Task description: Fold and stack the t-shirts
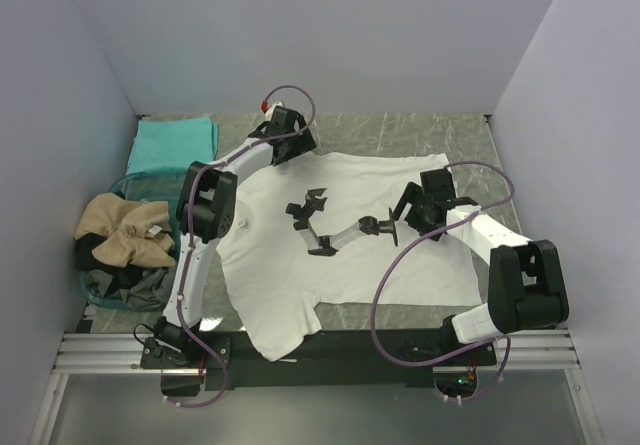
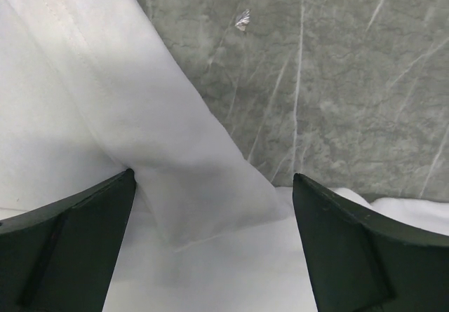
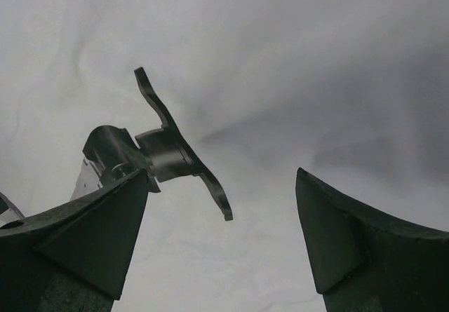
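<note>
Left gripper (image 2: 212,177) closest to lens: black fingers spread wide, nothing held, straddling sleeve hem of white cloth t-shirt with black chest print (image 1: 350,275), at shirt's 11 o'clock corner. Right gripper (image 3: 221,173) also released, above cloth just beside print, shirt's 3 o'clock side. White tee flat, unfolded, middle of grey marbled table (image 2: 337,80). Plain teal tee (image 1: 175,145) folded, 10 o'clock corner. Crumpled tan tee (image 1: 120,230) in clear blue-tinted plastic bin (image 1: 86,287), 9 o'clock. Judged: one shirt folded, at least four left, no stack yet.

Covered and cropped
The tan t-shirt (image 1: 120,230) buries most of the bin (image 1: 86,287); the fingers (image 2: 70,249) of the left hand (image 2: 214,179) run off the wrist view's lower edge.
</note>
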`<act>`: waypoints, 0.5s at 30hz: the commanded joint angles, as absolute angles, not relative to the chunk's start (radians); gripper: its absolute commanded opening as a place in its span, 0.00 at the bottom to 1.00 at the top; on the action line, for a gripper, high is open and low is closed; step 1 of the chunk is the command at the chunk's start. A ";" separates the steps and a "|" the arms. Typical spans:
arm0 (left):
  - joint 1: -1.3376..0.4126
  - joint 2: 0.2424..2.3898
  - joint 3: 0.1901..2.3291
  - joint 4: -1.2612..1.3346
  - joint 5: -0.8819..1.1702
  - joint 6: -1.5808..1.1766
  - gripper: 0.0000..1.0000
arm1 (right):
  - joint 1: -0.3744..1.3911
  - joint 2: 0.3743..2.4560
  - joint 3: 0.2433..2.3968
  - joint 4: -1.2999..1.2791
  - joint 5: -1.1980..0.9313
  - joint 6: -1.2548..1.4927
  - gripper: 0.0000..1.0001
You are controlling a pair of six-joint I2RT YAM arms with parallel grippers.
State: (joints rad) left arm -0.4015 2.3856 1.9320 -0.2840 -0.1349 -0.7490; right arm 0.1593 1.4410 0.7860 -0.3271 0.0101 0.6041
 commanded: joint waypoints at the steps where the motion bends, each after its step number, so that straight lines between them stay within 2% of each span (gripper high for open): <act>1: -0.393 2.396 1.923 -0.227 -0.066 -0.773 1.00 | 0.166 1.440 0.828 -0.321 0.026 0.588 0.91; 9: -0.387 2.447 1.959 0.062 0.020 -0.890 1.00 | 0.164 1.462 0.825 -0.307 0.022 0.581 0.91; 12: -0.385 2.509 2.023 0.196 0.003 -0.928 1.00 | 0.166 1.470 0.836 -0.310 0.017 0.581 0.91; 15: -0.380 2.623 2.207 0.235 0.003 -0.950 0.99 | 0.166 1.463 0.825 -0.293 0.005 0.583 0.91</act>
State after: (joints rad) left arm -0.3870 2.5530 2.0686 0.0563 -0.0181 -0.9047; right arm 0.1593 1.4651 0.7860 -0.3252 0.0063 0.5930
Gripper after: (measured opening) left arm 0.995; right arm 0.911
